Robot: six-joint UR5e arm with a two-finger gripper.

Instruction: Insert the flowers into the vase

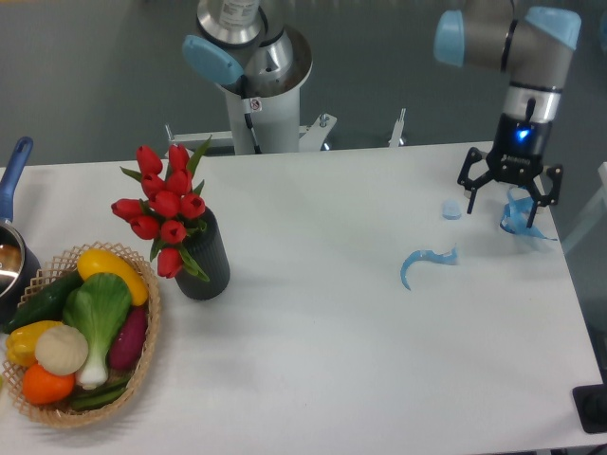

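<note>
The red tulip flowers [163, 207] stand upright with their stems down in the black ribbed vase [204, 258] on the left part of the table. My gripper [512, 201] hangs far off at the table's right side, above the blue ribbon there. Its fingers are spread and nothing is held between them.
A wicker basket [142, 372] of vegetables sits at the front left, just beside the vase. A blue-handled pot [11, 248] is at the left edge. Blue ribbon scraps [424, 260] [520, 214] and a small pale blue piece [451, 209] lie on the right. The robot base [258, 85] stands behind.
</note>
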